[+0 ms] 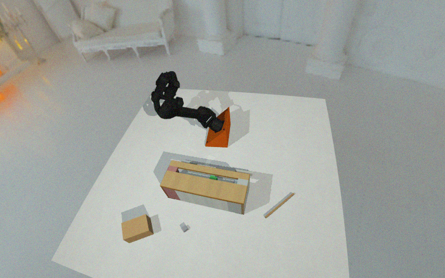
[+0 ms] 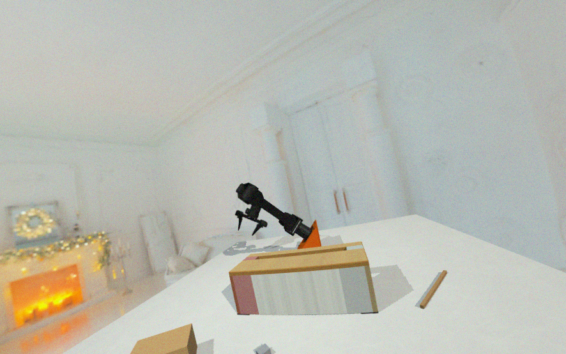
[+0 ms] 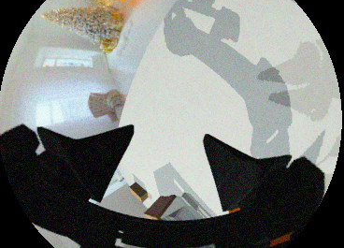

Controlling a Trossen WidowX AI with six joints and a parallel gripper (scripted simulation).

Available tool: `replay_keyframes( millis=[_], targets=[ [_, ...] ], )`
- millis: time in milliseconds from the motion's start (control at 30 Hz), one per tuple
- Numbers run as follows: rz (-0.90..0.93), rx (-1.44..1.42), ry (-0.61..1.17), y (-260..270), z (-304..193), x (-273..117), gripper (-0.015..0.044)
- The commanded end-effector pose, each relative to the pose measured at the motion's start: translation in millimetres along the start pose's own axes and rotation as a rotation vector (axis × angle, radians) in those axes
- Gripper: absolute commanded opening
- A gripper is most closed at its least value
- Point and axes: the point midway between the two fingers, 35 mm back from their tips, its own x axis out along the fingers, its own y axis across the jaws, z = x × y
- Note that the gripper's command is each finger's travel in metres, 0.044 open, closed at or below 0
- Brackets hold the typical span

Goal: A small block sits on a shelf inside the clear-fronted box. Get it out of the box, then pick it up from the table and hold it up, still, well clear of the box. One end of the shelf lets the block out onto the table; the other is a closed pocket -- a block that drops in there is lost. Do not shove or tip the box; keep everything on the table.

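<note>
The box (image 1: 203, 186) (image 2: 303, 262) has a wooden top with a long slot, a pink panel at its left end and a grey panel at its right end. It also shows partly in the wrist view, low in the middle. A small green block (image 1: 213, 177) shows through the slot, a little right of the middle; the front panel hides it in the exterior view. My gripper (image 2: 246, 232) (image 3: 170, 133) is open with nothing between its fingers. It hangs in the air behind and to the left of the box, well away from the block.
A wooden stick (image 1: 279, 204) (image 2: 433, 289) lies right of the box. A wooden block (image 1: 136, 228) (image 2: 166, 340) (image 3: 138, 191) stands in front to the left, with a small grey cube (image 1: 184, 227) (image 2: 262, 349) nearby. The orange arm mount (image 1: 220, 136) (image 2: 313, 239) stands behind the box.
</note>
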Motion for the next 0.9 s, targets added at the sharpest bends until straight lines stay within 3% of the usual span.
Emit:
replay_keyframes(
  millis=[0, 267, 867],
  targets=[
    [-0.002, 0.004, 0.0, -0.6, 0.3, 0.0, 0.04],
    [-0.113, 0.135, 0.109, -21.1, 2.9, 18.9, 0.04],
    [-0.265, -0.063, 0.698, 15.4, -108.3, 105.9, 0.04]
  ],
)
